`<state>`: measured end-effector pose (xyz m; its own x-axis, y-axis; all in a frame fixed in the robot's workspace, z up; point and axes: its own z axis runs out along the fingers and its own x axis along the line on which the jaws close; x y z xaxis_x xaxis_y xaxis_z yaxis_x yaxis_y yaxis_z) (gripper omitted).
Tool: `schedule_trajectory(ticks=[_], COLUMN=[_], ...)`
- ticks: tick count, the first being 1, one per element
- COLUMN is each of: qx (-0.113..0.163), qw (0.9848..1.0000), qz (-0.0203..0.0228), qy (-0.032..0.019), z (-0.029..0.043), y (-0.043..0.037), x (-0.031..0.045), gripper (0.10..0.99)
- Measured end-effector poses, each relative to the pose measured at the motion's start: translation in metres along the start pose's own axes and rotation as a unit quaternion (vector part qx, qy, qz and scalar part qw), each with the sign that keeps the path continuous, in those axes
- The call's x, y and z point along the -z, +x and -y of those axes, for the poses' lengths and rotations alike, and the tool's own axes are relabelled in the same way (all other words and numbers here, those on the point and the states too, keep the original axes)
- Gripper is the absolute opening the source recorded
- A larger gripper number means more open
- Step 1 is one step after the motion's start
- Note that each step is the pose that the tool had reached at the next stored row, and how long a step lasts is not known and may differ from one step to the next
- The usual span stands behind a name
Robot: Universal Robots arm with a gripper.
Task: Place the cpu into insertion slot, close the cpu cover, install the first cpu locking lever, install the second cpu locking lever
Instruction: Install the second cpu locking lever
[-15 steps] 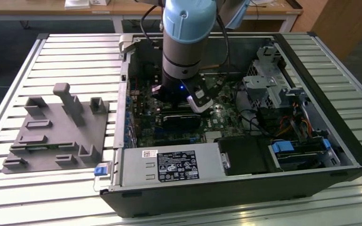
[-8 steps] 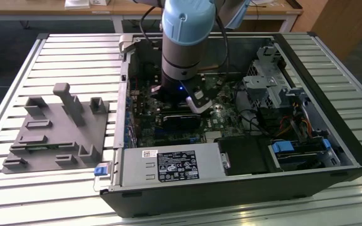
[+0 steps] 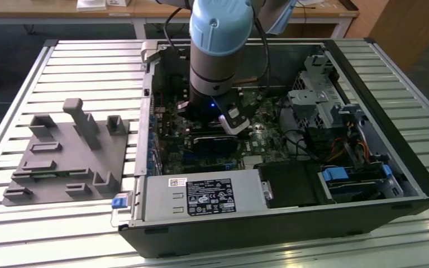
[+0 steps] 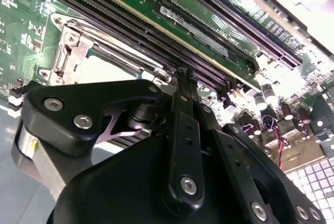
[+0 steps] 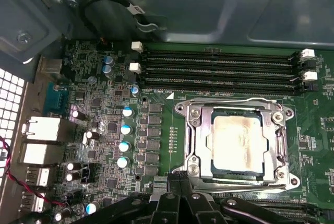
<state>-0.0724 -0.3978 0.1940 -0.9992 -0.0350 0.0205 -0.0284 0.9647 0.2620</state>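
Note:
In the first wrist view the cpu point(image 5: 237, 143) lies flat in the insertion slot point(image 5: 236, 173), its pale face showing through the window of the cpu cover point(image 5: 195, 140), which is down over it. One thin locking lever point(image 5: 229, 101) runs along the side by the memory slots. Another lever point(image 5: 240, 184) runs along the opposite side. My gripper point(image 5: 180, 174) is shut, its tips together at the socket corner where that second lever ends. The second wrist view shows the same shut fingertips point(image 4: 183, 75) beside the cover point(image 4: 78, 51). In the exterior view the gripper point(image 3: 207, 120) reaches down into the case.
Long black memory slots point(image 5: 219, 67) lie close beside the socket. Capacitors and rear ports point(image 5: 39, 130) stand further along the board. The open computer case point(image 3: 274, 234) holds a power supply point(image 3: 199, 195) and a drive cage point(image 3: 326, 100). A grey fixture point(image 3: 65, 151) sits on the slatted table.

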Motion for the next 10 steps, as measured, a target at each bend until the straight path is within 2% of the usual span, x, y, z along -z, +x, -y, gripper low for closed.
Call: schedule_trajectory(ticks=[5, 10], qx=[0.0, 0.0], qw=[1.0, 1.0], qz=[0.0004, 0.0003], qy=[-0.0058, -0.0086], z=[0.0, 0.0002], y=[-0.0001, 0.0], x=[-0.0005, -0.0015], gripper=[0.106, 0.106])
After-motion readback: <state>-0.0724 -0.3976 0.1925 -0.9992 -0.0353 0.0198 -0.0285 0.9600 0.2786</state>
